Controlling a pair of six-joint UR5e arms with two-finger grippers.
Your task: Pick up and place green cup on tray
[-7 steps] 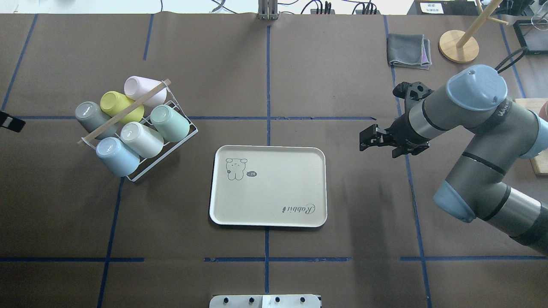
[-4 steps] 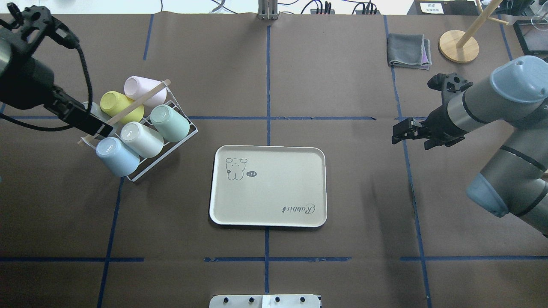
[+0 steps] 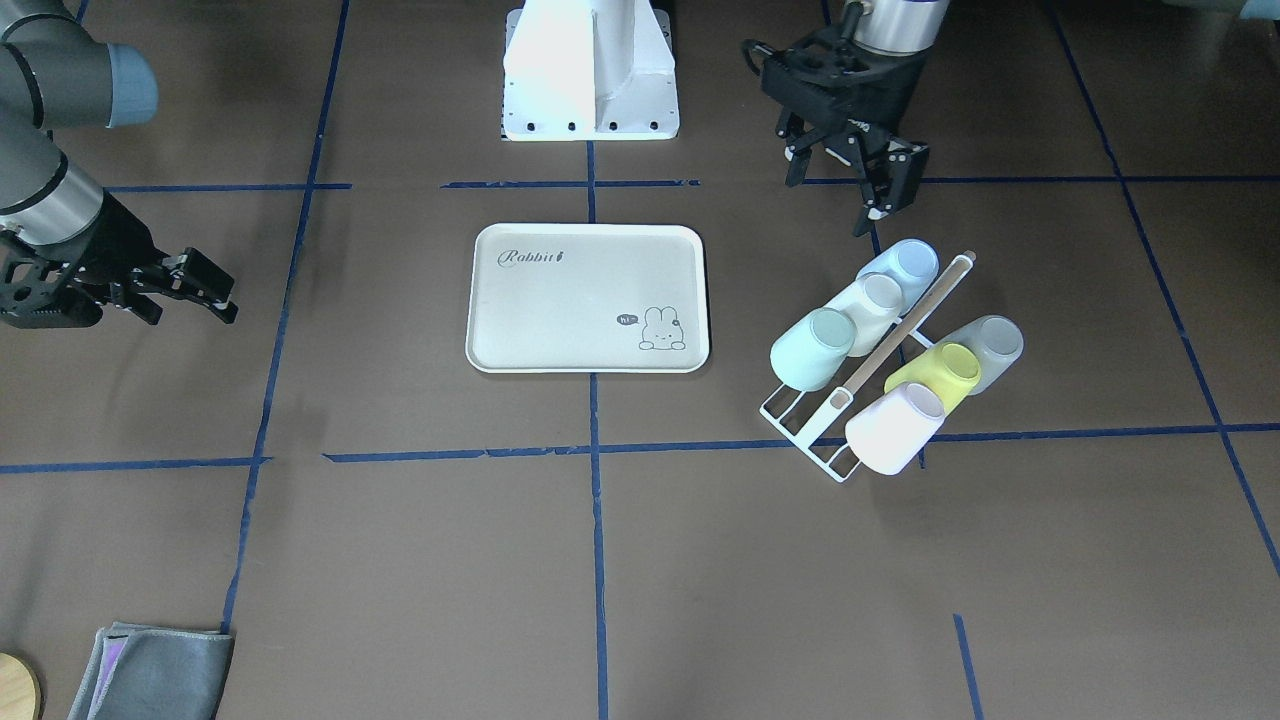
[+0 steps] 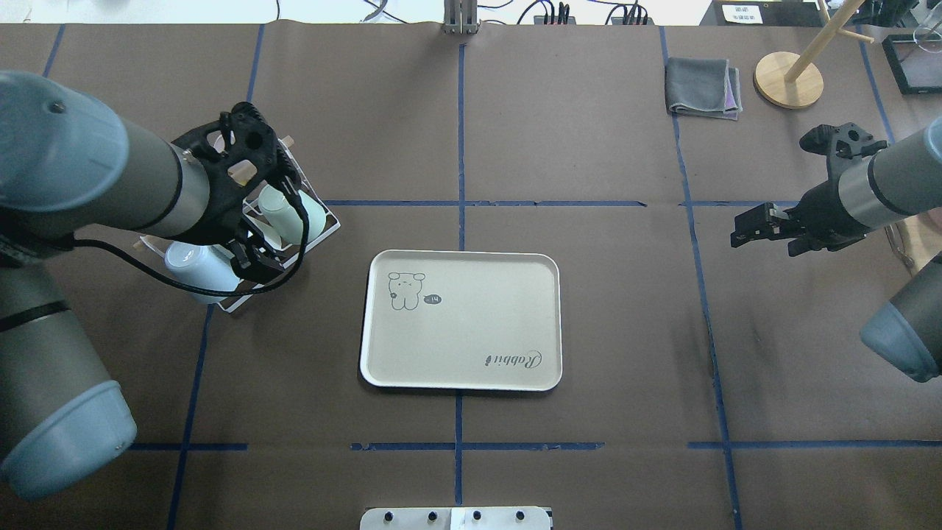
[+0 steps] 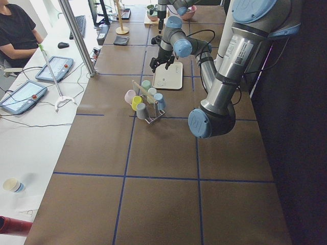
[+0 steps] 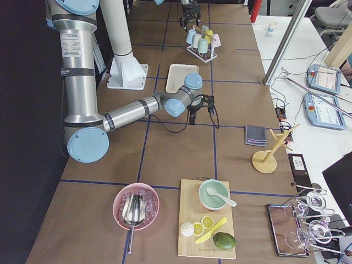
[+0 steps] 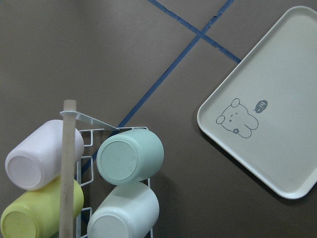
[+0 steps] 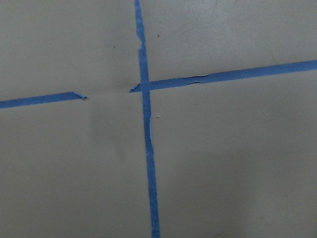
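Observation:
The green cup lies on its side in a white wire rack, at the end nearest the tray; it fills the lower middle of the left wrist view. The cream tray with the bunny and "Rabbit" script lies empty at the table's middle. My left gripper hovers open and empty over the rack and hides part of the green cup; in the front view it stands just beyond the pale blue cup. My right gripper is open and empty, far right of the tray.
The rack has a wooden handle bar and also holds a white, a yellow-lime, a grey and a pink cup. A folded grey cloth and a round wooden stand base sit at the far right.
My left arm has swung in from the left edge and its gripper now hangs over the rack. My right arm has drawn back to the right, away from the tray.

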